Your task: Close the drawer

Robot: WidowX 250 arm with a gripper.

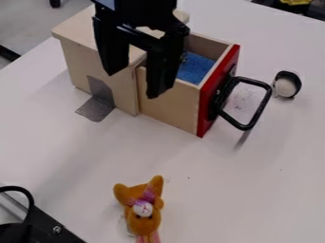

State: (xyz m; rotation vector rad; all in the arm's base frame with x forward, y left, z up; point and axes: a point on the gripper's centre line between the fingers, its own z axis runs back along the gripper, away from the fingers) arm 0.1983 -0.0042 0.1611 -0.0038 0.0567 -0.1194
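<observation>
Camera view: drawer point(175, 107) lengthwise toward lower right

- We look from one fixed camera, raised above the table point(203, 190) and slanting down onto it.
- We face across the tabletop toward the wooden box point(73, 61), its drawer's red front point(205, 111) turned to the view's right.
- We sit near enough that the gripper point(132, 85) looms large, with floor point(28, 26) beyond at upper left.
</observation>
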